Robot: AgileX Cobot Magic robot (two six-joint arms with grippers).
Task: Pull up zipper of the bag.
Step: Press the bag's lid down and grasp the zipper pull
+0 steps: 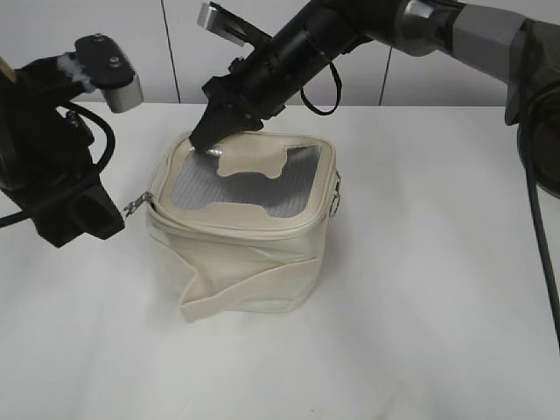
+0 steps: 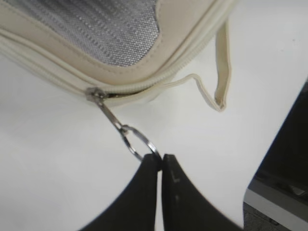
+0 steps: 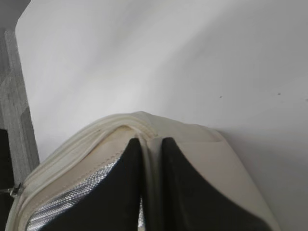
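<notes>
While the bag (image 1: 241,236) sits on the white table (image 1: 420,289), I see my left end effector (image 2: 159,161) at its left corner, fingers pressed together on the round ring pull (image 2: 139,142) of the zipper (image 2: 183,65), with the slider (image 2: 95,94) at that corner. My right end effector (image 3: 150,147) is at the far rim of the top panel, its fingers narrow and pinching a fold of cream fabric
</notes>
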